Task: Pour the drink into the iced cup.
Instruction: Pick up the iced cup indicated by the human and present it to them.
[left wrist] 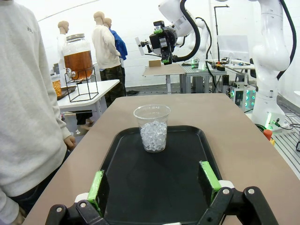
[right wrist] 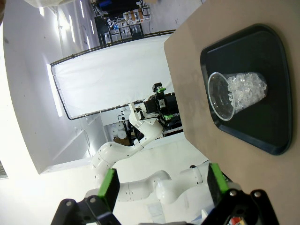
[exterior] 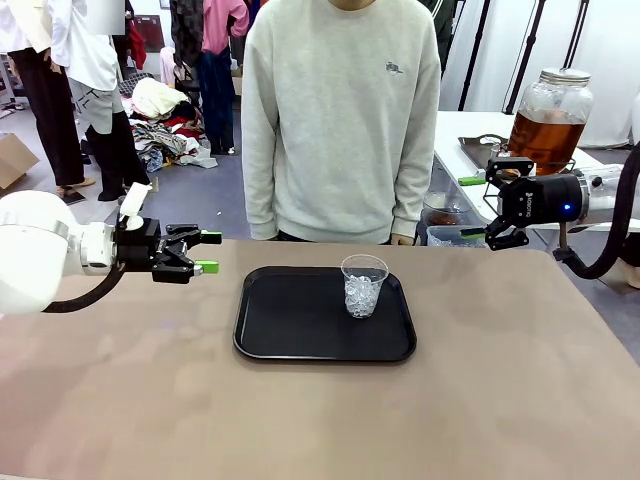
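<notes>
Both pincers stood with their jaws apart and nothing between them: the left gripper (exterior: 208, 252) hung above the table's (exterior: 120, 400) left side with its green pads facing right toward the tray (exterior: 280, 340), and the right gripper (exterior: 471, 207) hung over the table's far right corner, facing left. The iced cup (exterior: 363, 285) stood upright on the right half of the black tray, between the two grippers and touched by neither, somewhat nearer the right one. The drink (exterior: 545, 135) was not on that table at all. It sat in its dispenser jar (exterior: 552, 110) under a metal lid (exterior: 565, 75), on a white side table (exterior: 470, 130) beyond the far right corner, so it lay behind the right gripper and on the far side of it from the cup. The jar's long axis was upright, and in the left wrist view it rested on a black wire stand (left wrist: 82, 89). By my reading the right arm was much the nearer to the jar, while the left would have had to cross the whole tray. The person (exterior: 340, 120) stood at the far edge, just left of the jar — not as near to it as the right arm
</notes>
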`<move>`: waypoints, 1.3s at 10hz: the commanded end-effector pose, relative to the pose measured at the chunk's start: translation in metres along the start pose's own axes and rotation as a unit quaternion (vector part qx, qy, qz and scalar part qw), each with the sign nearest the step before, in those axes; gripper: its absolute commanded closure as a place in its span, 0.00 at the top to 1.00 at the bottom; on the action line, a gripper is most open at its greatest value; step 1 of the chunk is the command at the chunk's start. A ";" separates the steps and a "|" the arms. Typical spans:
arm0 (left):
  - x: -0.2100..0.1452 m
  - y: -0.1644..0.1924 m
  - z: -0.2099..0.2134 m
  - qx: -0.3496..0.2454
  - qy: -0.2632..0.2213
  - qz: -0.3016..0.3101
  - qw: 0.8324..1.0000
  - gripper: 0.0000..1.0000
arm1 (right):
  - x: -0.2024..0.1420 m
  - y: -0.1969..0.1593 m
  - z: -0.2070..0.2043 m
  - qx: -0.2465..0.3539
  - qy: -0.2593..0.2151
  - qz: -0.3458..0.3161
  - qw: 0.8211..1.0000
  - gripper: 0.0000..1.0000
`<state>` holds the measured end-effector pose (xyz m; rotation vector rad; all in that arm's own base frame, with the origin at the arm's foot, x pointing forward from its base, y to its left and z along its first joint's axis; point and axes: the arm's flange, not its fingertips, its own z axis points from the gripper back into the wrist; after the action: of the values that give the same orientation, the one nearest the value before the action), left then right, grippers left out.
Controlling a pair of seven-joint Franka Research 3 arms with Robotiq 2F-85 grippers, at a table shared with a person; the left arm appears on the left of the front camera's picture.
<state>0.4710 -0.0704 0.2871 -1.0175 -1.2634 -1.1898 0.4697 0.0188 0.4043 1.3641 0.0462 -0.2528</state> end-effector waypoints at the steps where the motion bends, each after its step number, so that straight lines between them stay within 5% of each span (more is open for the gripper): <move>1: 0.002 0.001 -0.002 0.003 -0.004 -0.002 1.000 1.00 | 0.000 0.000 0.000 0.000 -0.003 0.000 1.000 1.00; 13: 0.002 0.001 -0.002 0.003 -0.004 -0.002 1.000 1.00 | 0.000 0.000 0.000 0.000 -0.003 0.000 1.000 1.00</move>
<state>0.4710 -0.0704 0.2871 -1.0175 -1.2634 -1.1898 0.4697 0.0188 0.4043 1.3641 0.0462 -0.2528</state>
